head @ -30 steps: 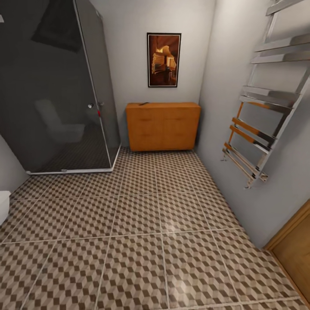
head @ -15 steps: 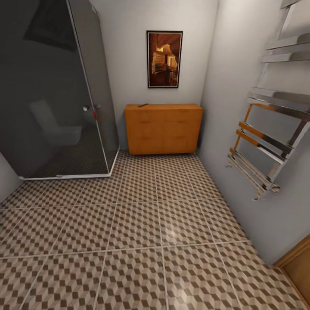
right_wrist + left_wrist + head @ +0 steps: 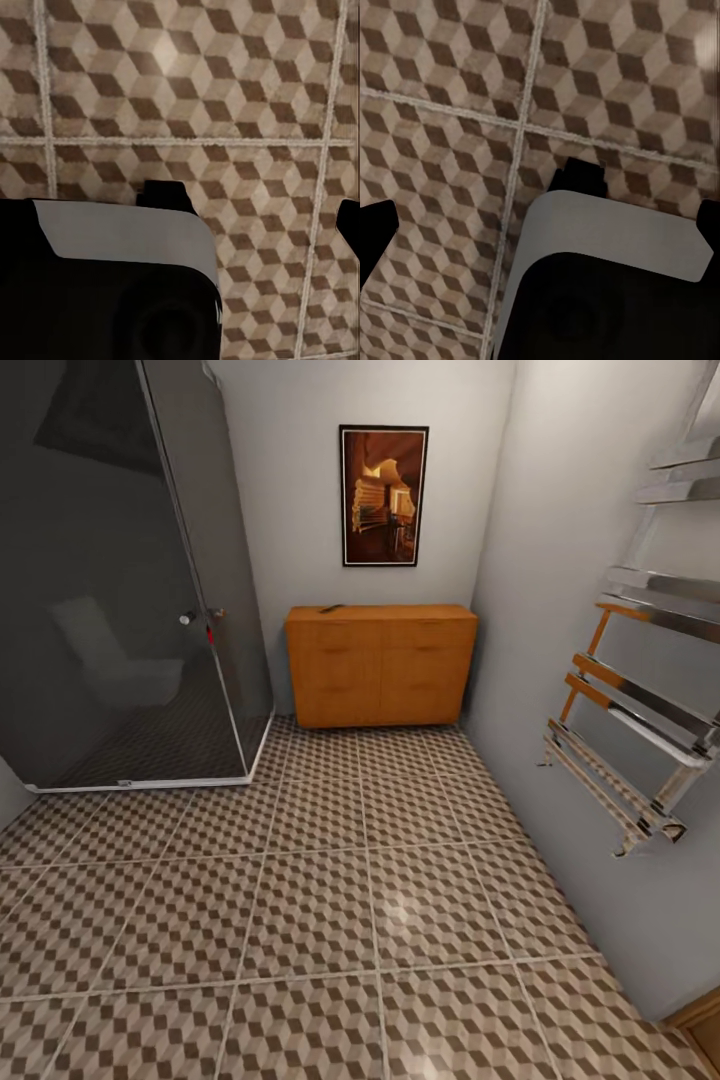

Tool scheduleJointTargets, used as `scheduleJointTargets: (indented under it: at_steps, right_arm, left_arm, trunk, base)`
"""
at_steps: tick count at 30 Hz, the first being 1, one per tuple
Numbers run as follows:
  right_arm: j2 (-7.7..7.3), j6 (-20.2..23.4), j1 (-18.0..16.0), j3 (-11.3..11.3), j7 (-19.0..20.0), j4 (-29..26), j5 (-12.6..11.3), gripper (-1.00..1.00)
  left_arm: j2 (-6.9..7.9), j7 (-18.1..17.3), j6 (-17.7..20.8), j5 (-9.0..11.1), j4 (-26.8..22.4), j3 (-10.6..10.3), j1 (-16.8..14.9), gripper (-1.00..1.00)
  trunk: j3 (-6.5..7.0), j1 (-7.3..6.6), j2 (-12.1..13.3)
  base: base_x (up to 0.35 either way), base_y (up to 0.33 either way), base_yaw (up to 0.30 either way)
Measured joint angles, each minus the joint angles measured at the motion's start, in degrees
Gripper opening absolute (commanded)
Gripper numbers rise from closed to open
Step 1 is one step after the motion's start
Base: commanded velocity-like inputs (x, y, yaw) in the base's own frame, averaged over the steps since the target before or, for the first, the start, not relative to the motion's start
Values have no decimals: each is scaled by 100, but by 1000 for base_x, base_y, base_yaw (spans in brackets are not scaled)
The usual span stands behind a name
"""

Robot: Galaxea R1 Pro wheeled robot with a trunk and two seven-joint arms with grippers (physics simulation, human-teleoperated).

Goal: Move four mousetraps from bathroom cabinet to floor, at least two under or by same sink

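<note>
Your cabinet (image 3: pixel 380 665) stands at twelve o'clock across bare bathroom floor (image 3: pixel 320 900), no mousetraps yet placed; whether either claw is spread, you cannot tell.

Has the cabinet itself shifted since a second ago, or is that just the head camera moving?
No. The cabinet sits under the framed picture, beside the shower enclosure, as before. The whole view shifted together, so the camera moved closer.

**Head view: cabinet at far wall**

Cabinet (image 3: pixel 380 665) stands against far wall, drawers closed, small dark object (image 3: pixel 331 608) on top. Picture (image 3: pixel 383 495) above it. Shower enclosure (image 3: pixel 120 590) left; towel rail (image 3: pixel 640 690) right. Bathroom floor (image 3: pixel 320 920) tiled.
</note>
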Motion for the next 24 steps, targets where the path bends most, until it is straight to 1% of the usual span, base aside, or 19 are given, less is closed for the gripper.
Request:
scheduleJointTargets:
  at_steps: [24]
  right_arm:
    - [-8,3,0,2,-1,4,-4,100]
  left_arm:
    - [-2,0,-1,-2,0,0,0,100]
  trunk:
    - [0,0,0]
  base:
    - [333,-8,0]
